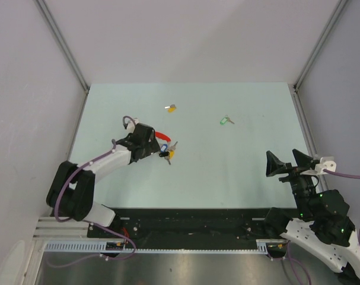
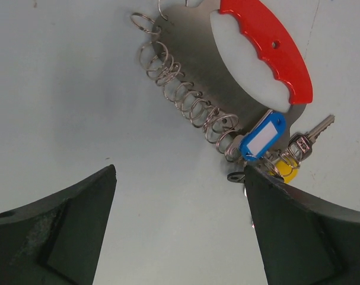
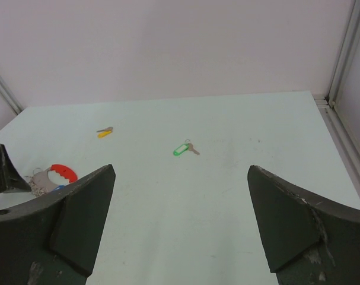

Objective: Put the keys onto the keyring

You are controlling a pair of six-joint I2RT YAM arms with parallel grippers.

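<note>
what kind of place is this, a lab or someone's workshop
Probably a robot lab test cell, not a home: a pale green tabletop boxed in by plain white panels on aluminium posts, with a black-and-white robot arm mounted at its near edge.

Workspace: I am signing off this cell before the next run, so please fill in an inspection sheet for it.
Surface: pale green table, no spills or marks seen.
Job's things: keyring with red band, chain of rings and blue tag lies left of centre; yellow-headed key and green-headed key lie loose beyond it, apart from each other.
Clutter: nothing seen.
Grippers: left gripper open, low at the keyring's tag end, holding nothing; right gripper open and empty, off to the right.
Cables: left purple cable loops along the left arm; right purple cable runs off the right arm.
Surroundings: white walls with metal corner posts.
</note>
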